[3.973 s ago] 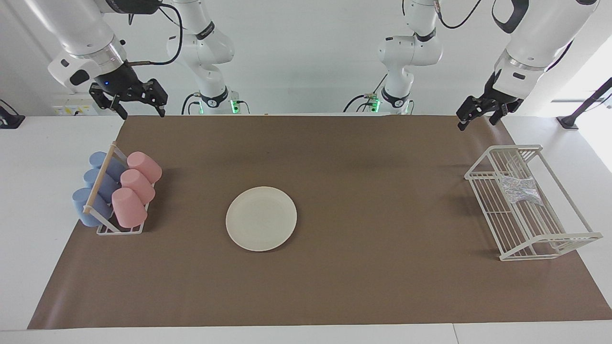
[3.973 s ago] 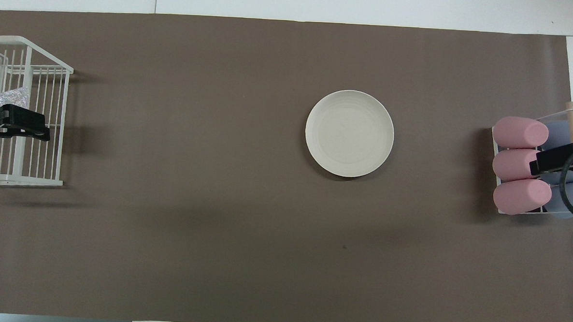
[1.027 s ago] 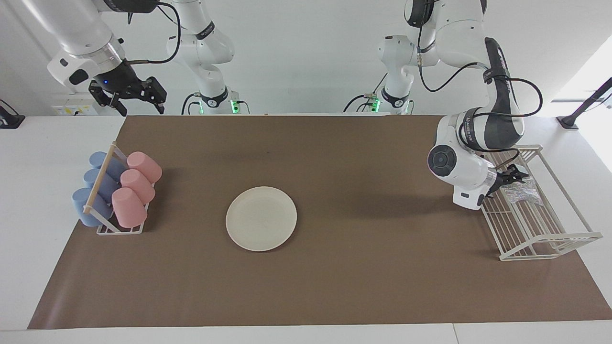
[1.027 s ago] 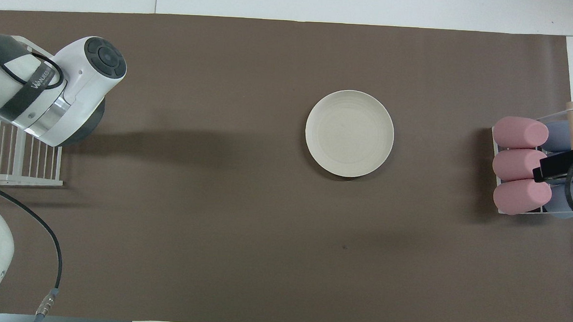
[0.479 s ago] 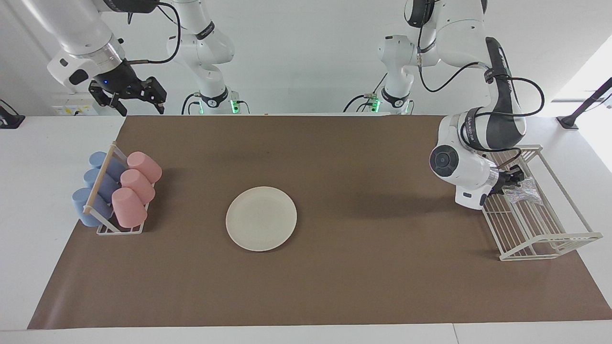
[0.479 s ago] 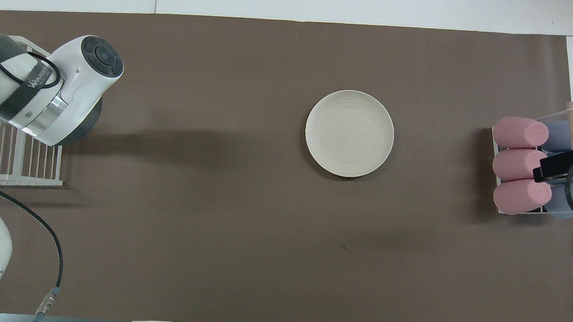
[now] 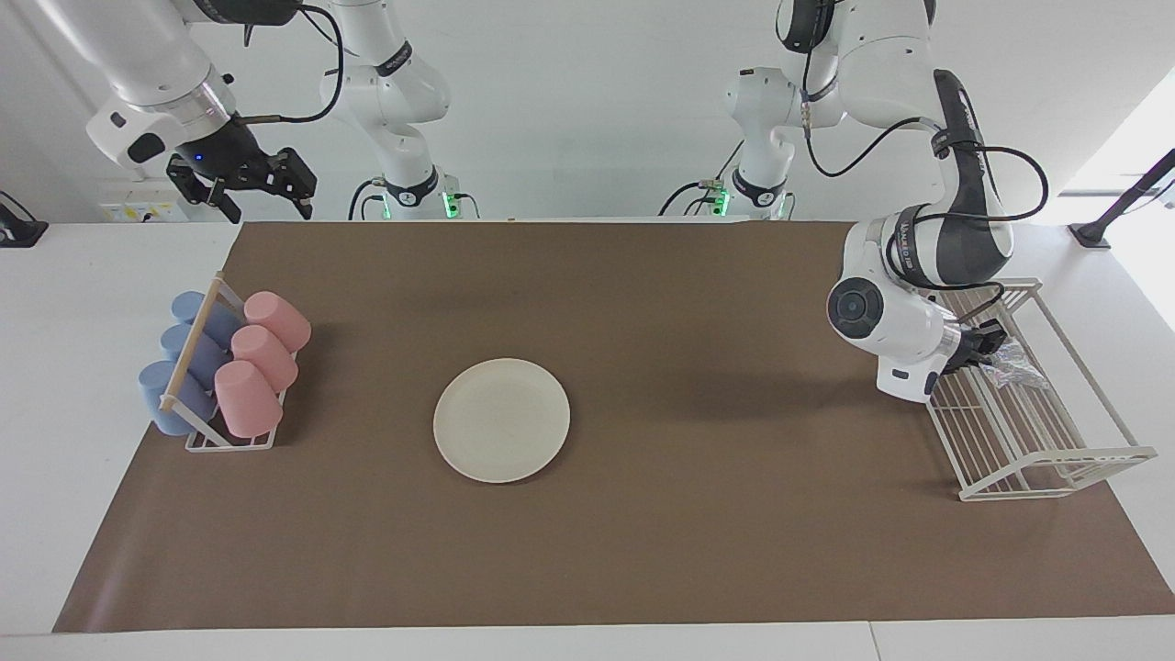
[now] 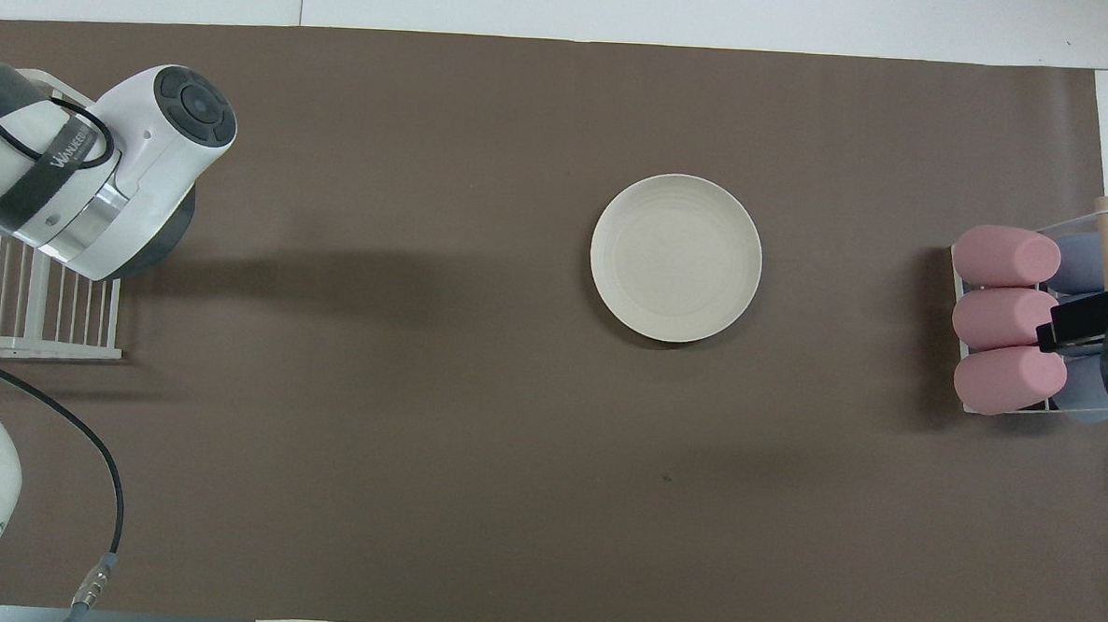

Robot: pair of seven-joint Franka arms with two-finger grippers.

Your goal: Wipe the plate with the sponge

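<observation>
You are clamping the left gripper (image 7: 993, 351) onto one edge of the silvery-grey crinkled mesh sponge (image 7: 1015, 367), inside the white wire rack (image 7: 1056, 459) at the left arm's end of the table. The round cream-white plate (image 7: 501, 420) is lying mid-table, well apart. The right gripper (image 7: 266, 188), jaws apart, is waiting above the cup holder (image 7: 216, 367). With so thin a pinch, the sponge may be snagging on the wires and slipping free as you lift.

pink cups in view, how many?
3, lying side by side in the cup rack at the right arm's end: pink cups. Blue cups lie beside them; none looks hidden.
</observation>
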